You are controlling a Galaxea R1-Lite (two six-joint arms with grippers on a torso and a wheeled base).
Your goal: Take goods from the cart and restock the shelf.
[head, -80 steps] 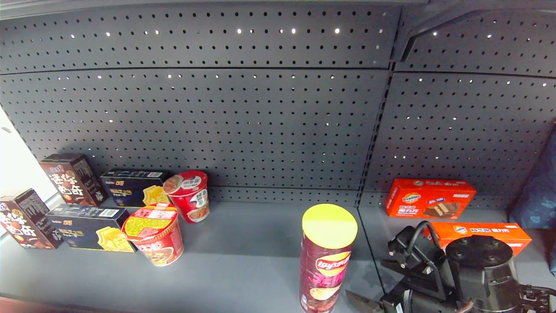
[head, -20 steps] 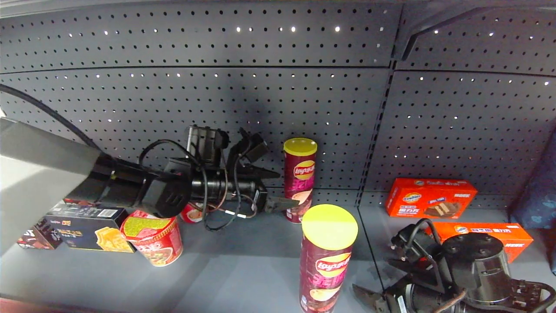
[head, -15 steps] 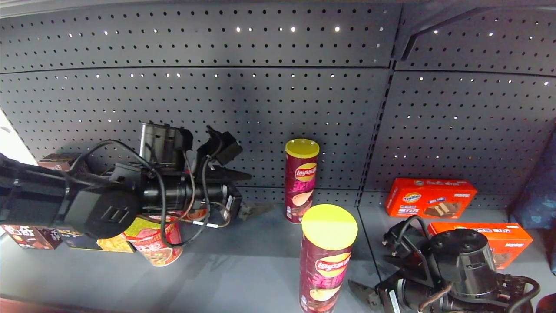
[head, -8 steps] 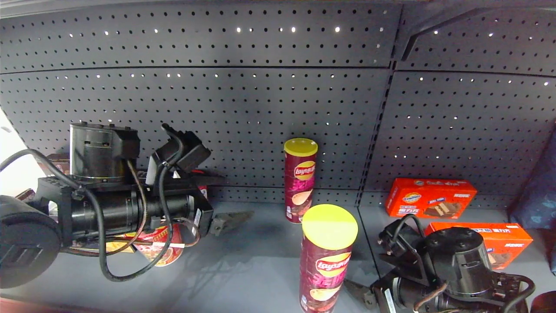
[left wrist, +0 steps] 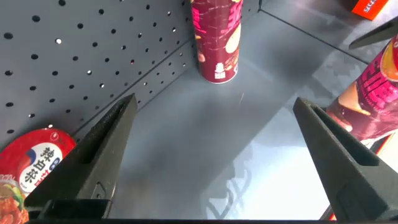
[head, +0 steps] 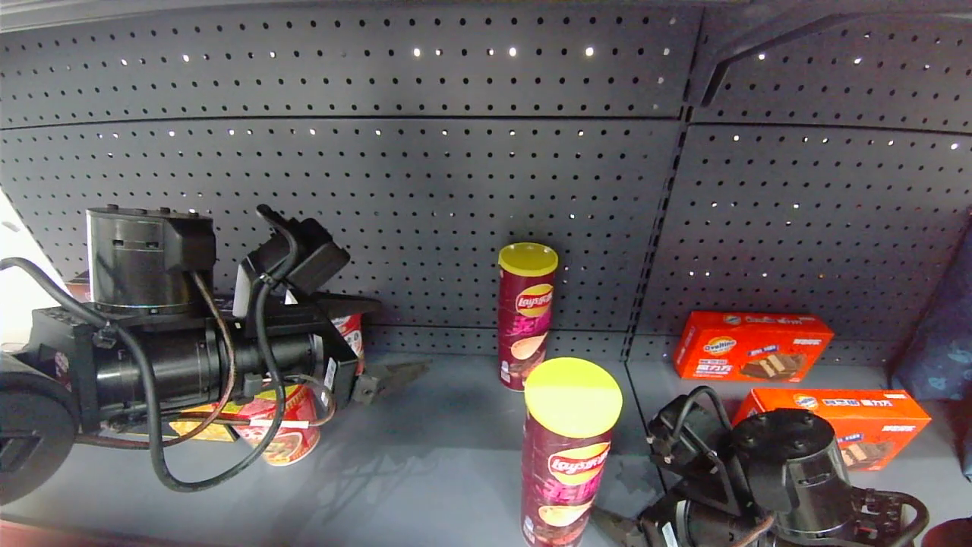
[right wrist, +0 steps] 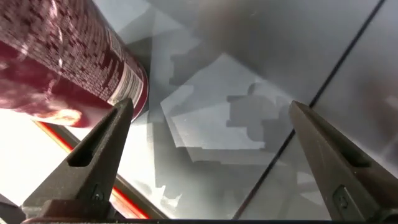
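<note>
**Restock status: two chip cans on deck, both grippers empty**

1. Right gripper, lower right of the head view: jaws spread wide, nothing between them. It sits low over the shelf, just beside the near chip can; whether a finger touches the can cannot be told.
2. The near chip can stands upright at the front edge, lower centre of the frame.
3. Left gripper, left of centre: jaws spread, holding nothing. It is level with a noodle cup and well apart from both cans.
4. The far chip can stands upright at centre frame, close against the perforated back panel and in line behind the near can.
5. Two orange boxes lie at the right, one behind the other.

Assessment: both cans appear placed and released. The next step is likely the right gripper nudging the near can left. How much stock is left on the cart cannot be judged.
</note>
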